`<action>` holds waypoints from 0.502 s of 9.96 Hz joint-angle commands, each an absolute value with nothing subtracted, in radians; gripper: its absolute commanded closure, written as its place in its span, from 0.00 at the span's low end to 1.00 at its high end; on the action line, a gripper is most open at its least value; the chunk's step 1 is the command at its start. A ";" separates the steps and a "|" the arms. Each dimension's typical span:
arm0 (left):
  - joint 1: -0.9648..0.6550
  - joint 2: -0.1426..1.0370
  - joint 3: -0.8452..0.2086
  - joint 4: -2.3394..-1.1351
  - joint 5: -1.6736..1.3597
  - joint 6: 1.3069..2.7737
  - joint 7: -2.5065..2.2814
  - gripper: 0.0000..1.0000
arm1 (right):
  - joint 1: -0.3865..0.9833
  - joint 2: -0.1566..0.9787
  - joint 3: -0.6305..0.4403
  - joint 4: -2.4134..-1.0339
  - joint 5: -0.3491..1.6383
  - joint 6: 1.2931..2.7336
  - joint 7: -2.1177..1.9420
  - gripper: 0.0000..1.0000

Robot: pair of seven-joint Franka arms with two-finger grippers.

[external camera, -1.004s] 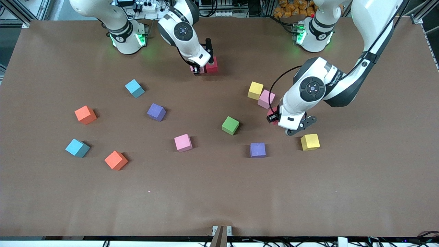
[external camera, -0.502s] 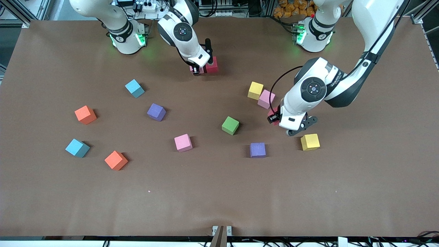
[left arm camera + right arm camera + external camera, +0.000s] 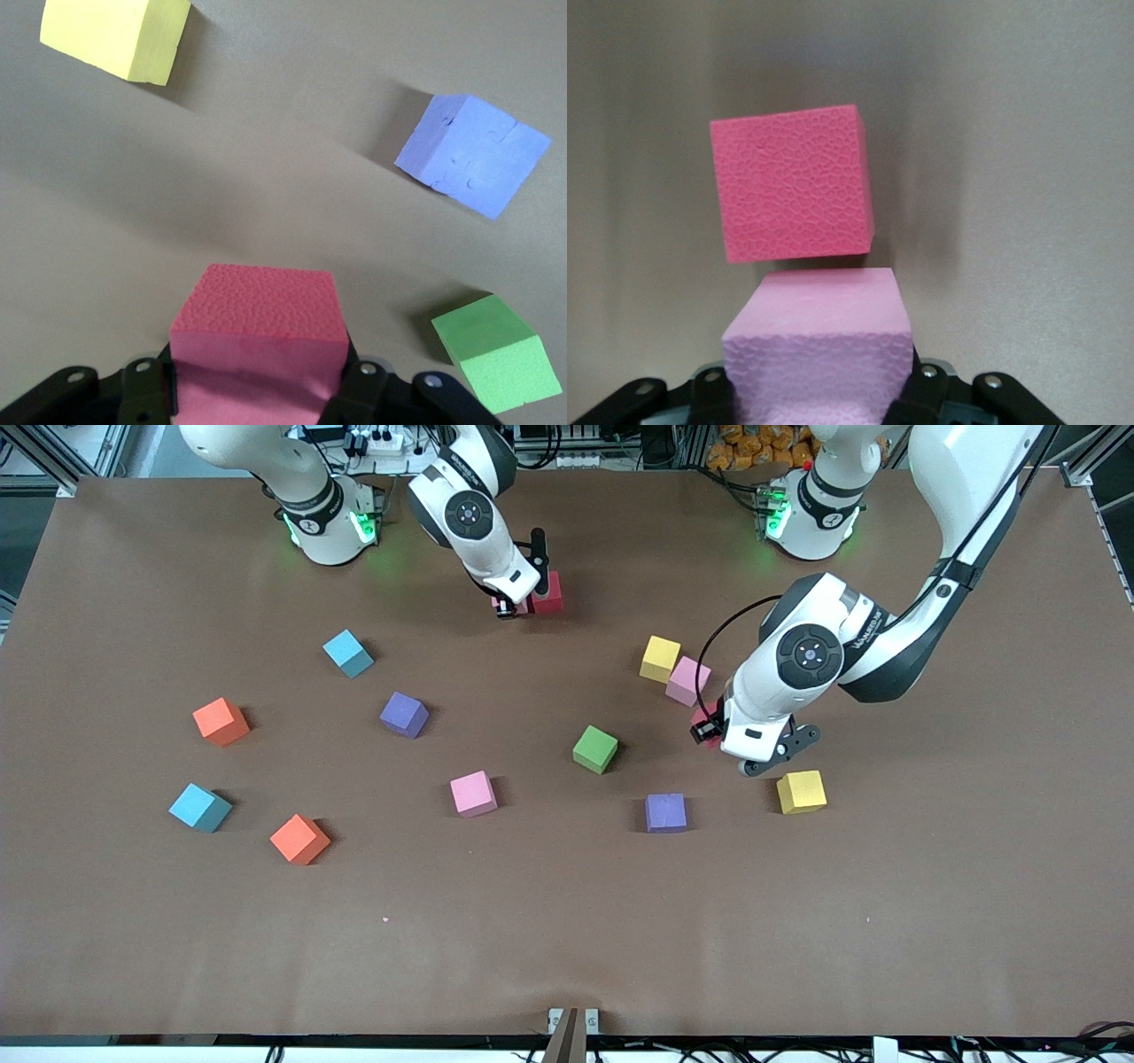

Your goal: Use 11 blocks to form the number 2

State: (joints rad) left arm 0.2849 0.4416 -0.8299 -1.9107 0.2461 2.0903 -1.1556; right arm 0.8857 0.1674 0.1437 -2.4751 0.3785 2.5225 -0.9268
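A brown table [image 3: 567, 921] carries scattered foam cubes and two white robot arms; no digit shape is laid out yet.

The right tool [image 3: 523, 602] is low near the arms' bases, its fingers closed on a pale pink block [image 3: 819, 345]. A red block [image 3: 549, 593] sits on the table just beside the held one, apparently touching it edge to edge in the right wrist view.

The left tool [image 3: 718, 726] is over the table toward the left arm's end, its fingers closed on a second red block [image 3: 257, 341], of which only a sliver shows past the arm in the front view. Close by it, a yellow block [image 3: 660, 658] and a pink block [image 3: 688, 680] touch at a corner.

Loose cubes nearer the front camera: another yellow block [image 3: 802, 792] just beside the left tool, a purple block [image 3: 665, 812], a green block [image 3: 595, 749] and a pink block at mid-table [image 3: 473, 794].

Toward the right arm's end lie a light blue block [image 3: 347, 653], a second purple block [image 3: 404, 714], an orange block [image 3: 221, 721], a second light blue block [image 3: 199, 807] and a second orange block [image 3: 299, 839], all well apart.
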 commanded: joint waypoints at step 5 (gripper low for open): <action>0.290 0.433 -0.834 -1.914 0.222 2.071 -1.146 1.00 | 0.894 0.169 0.149 -2.505 0.425 2.602 -0.948 0.31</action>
State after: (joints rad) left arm 0.2850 0.4416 -0.8299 -1.9117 0.2461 2.0858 -1.1555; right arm 0.8883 0.1726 0.1452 -2.4840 0.3895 2.5678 -0.9268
